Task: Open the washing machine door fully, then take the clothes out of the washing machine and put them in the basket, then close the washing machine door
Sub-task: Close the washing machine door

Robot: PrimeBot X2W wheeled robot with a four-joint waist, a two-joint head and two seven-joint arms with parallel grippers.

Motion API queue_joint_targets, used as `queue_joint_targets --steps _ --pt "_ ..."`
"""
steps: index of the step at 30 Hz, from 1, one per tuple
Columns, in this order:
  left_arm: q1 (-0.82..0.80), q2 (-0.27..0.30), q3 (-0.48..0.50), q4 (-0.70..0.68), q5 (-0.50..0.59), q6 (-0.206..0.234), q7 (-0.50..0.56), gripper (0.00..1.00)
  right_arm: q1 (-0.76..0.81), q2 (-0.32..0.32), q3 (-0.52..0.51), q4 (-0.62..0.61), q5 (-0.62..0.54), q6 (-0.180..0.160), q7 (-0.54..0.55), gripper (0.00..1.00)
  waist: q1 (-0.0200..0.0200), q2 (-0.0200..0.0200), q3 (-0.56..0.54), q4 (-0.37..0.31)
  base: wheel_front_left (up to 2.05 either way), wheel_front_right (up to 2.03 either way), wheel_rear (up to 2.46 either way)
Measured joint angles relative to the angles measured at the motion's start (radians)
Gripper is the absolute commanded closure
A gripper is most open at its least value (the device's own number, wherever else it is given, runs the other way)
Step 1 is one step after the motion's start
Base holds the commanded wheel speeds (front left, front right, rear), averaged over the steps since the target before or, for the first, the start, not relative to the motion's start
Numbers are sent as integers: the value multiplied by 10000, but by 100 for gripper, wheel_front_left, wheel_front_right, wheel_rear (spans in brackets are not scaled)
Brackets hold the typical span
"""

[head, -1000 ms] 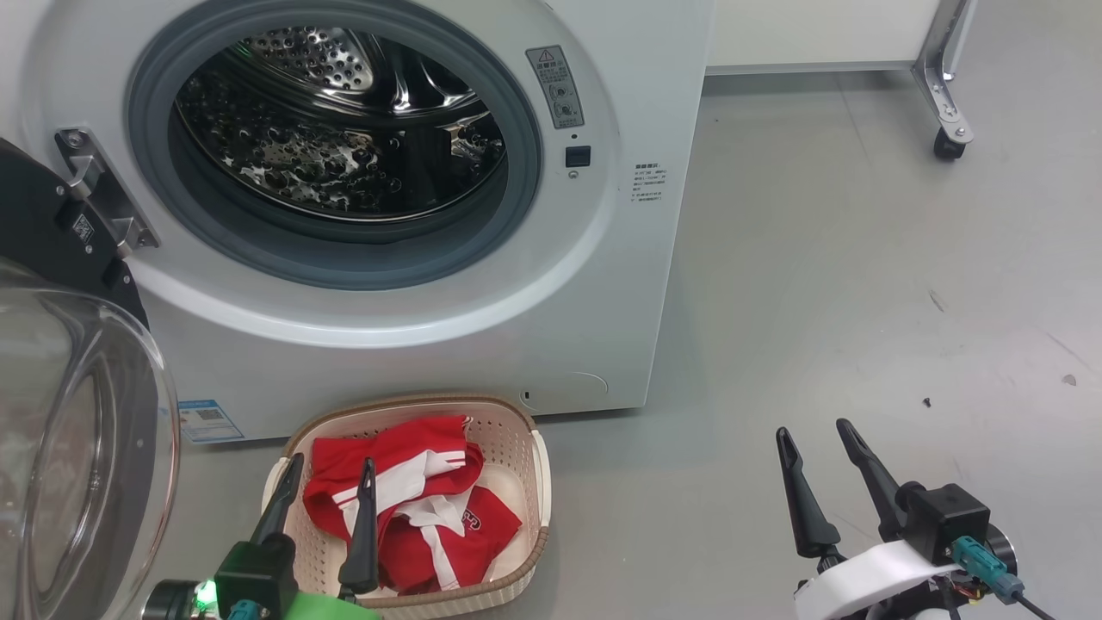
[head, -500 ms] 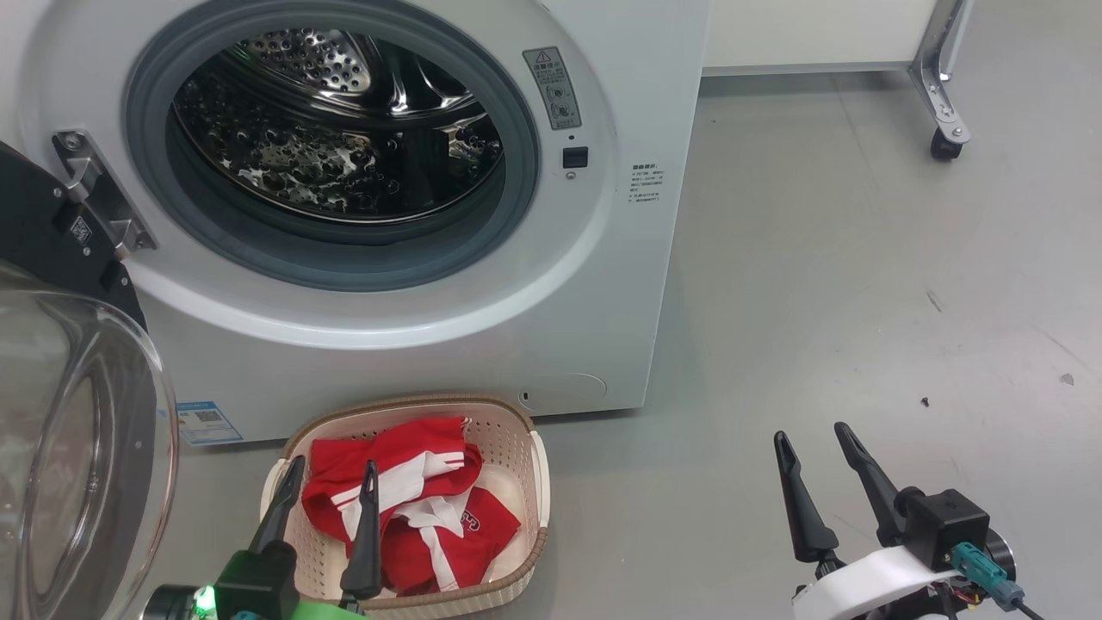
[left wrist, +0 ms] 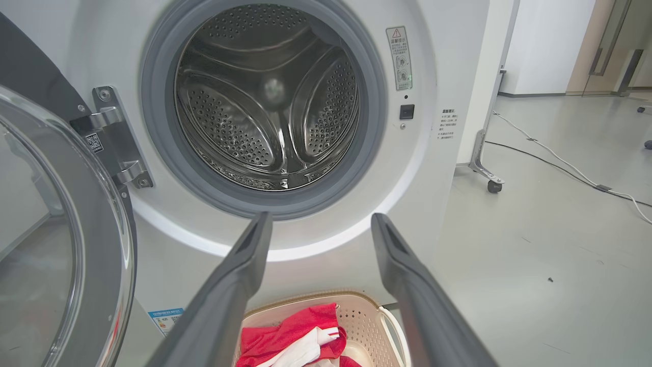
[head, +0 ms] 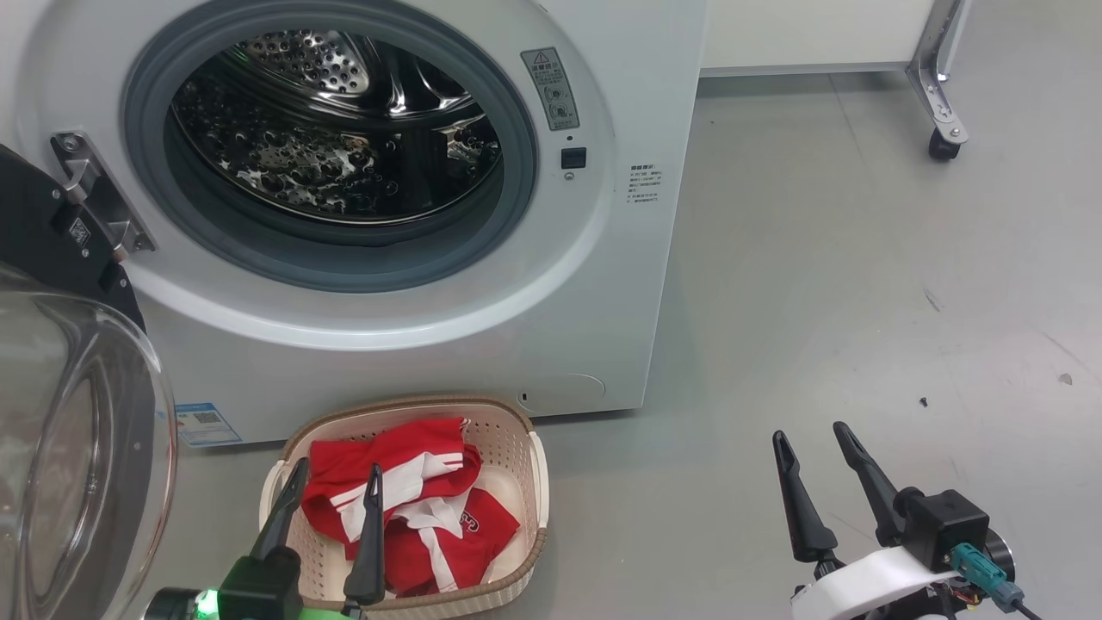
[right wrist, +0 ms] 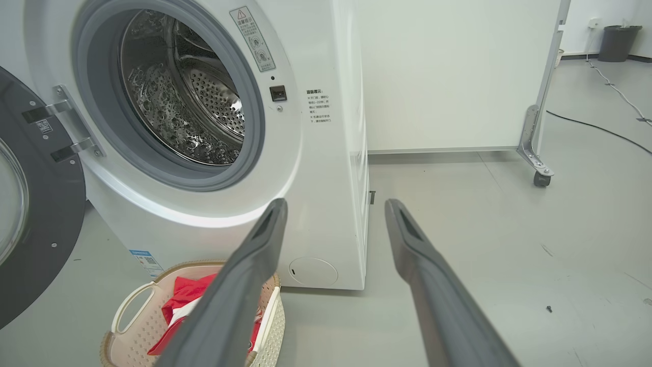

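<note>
Grey floor, a bit scuffed. Basket sits on it right below the left gripper, washer just past that. Tiny dark speck ahead of the right gripper, caster way beyond.

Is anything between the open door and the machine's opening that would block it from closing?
Nothing visible lies in the opening; the drum looks empty. The basket stands on the floor below, probably under the swing of the door. The open left gripper hovers above the basket and may be in that swing.
</note>
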State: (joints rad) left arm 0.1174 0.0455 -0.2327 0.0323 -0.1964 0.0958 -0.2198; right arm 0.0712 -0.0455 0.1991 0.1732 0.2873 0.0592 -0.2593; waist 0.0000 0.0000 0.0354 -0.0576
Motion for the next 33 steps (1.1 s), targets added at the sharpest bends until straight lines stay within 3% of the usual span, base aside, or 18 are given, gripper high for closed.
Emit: queue_joint_targets --steps 14,33 --pt "69 17 -161 -226 48 46 138 0 8 4 23 -15 -61 0 0 0 0 0 -151 -17 -42 42 0" --pt "119 52 -276 -744 92 46 341 0 33 6 -4 -167 -73 -2 0 0 0 0 130 78 -93 93 0"
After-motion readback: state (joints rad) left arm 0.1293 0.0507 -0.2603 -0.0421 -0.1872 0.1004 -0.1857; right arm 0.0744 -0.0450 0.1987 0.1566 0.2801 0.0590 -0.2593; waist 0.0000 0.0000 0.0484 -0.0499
